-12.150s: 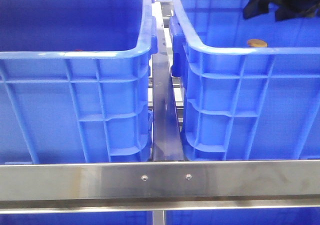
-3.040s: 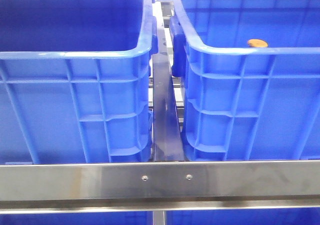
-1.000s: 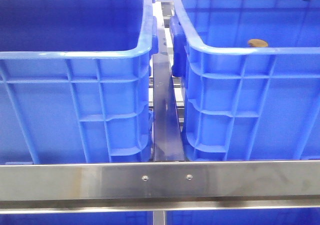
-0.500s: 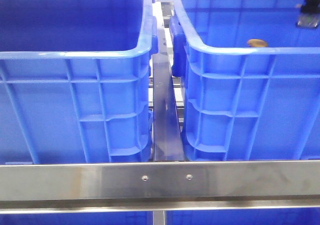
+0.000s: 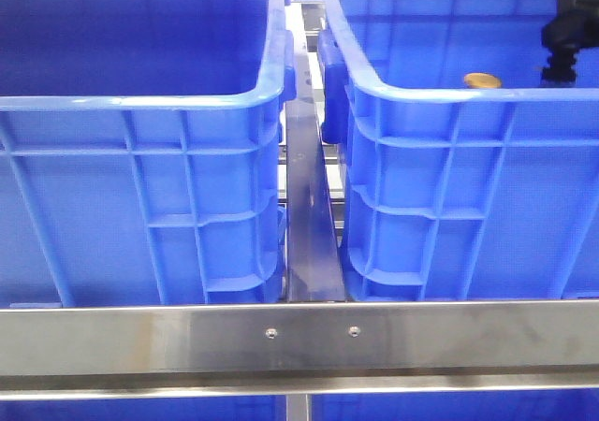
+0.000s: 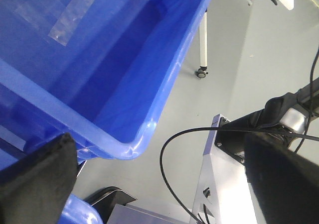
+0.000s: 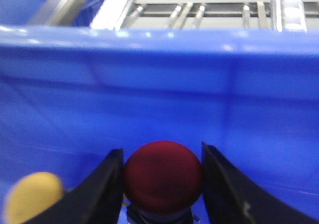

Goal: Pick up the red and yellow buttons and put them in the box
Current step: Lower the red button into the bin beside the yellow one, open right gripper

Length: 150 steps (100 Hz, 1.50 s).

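**Right gripper holds the red button over the right-hand box**

The right gripper [image 7: 162, 184] is clenched on the red button [image 7: 163, 176], inside the box [image 5: 440, 98]; the yellow button [image 5: 481, 80] lies on the box floor at about nine o'clock from the gripper in the front view. The left gripper [image 6: 159, 179] hangs spread and empty outside the other crate [image 5: 140, 98].

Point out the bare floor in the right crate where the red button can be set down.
Free: the right crate floor toward its left wall, beyond the yellow button. Crowded: the right side, where the right gripper holds the red button close beside the yellow one. The near floor is hidden by the front wall.
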Tool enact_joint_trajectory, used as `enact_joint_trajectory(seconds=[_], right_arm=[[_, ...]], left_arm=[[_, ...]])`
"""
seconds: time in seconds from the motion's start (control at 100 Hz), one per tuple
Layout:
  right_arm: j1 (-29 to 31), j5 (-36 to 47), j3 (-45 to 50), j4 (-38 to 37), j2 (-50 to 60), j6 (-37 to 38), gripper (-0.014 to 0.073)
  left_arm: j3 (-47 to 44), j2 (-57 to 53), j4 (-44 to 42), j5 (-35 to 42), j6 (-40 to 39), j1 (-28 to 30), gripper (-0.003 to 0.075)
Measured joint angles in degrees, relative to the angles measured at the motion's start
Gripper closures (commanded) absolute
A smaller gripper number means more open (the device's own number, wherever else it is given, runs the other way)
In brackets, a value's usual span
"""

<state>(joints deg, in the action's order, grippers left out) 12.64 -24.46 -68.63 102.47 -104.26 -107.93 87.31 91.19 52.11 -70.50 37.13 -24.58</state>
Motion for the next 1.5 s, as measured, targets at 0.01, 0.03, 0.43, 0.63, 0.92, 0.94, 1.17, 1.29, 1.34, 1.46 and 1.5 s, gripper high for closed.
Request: enact_joint_trajectory(seconds=[0.01, 0.03, 0.43, 0.63, 0.92, 0.94, 1.17, 1.29, 1.34, 1.46, 1.5], right_arm=[[0.0, 0.13, -0.08, 0.0, -0.26, 0.0, 0.0379], [0.0, 0.45, -0.31, 0.0, -0.69, 0.0, 0.0379], [0.0, 2.56, -1.51, 0.59, -4.88, 0.0, 0.036], [0.0, 2.69, -1.59, 0.84, -4.88, 0.0, 0.0216], [0.0, 3.3, -1.59, 0.84, -5.02, -0.1, 0.0085], [0.0, 3.3, -1.59, 0.84, -5.02, -0.1, 0.0085], [0.0, 4.07, -1.59, 0.84, -3.75, -0.1, 0.0087], [0.09, 4.19, -1.59, 0.84, -0.94, -0.1, 0.0087], [0.2, 4.19, -1.59, 0.84, 0.51, -0.1, 0.0087], [0.2, 4.08, -0.28, 0.84, 4.94, -0.1, 0.0109], [0.2, 4.01, 0.64, 0.84, 6.8, -0.1, 0.0139]], left_arm=[[0.0, 0.0, 0.0, 0.0, 0.0, 0.0, 0.0082], [0.0, 0.0, 0.0, 0.0, 0.0, 0.0, 0.0082], [0.0, 0.0, 0.0, 0.0, 0.0, 0.0, 0.0082], [0.0, 0.0, 0.0, 0.0, 0.0, 0.0, 0.0082], [0.0, 0.0, -0.12, 0.0, 0.0, 0.0, 0.0082], [0.0, 0.0, -0.26, 0.0, 0.0, 0.0, 0.0082], [0.0, 0.0, -1.17, 0.0, 0.0, 0.0, 0.0082], [0.0, 0.0, -1.17, 0.0, 0.0, 0.0, 0.0082], [0.0, 0.0, -1.17, 0.0, 0.0, 0.0, 0.0082], [0.0, 0.0, -1.17, 0.0, 0.0, 0.0, 0.0082], [0.0, 0.0, -1.17, 0.0, 0.0, 0.0, 0.0082]])
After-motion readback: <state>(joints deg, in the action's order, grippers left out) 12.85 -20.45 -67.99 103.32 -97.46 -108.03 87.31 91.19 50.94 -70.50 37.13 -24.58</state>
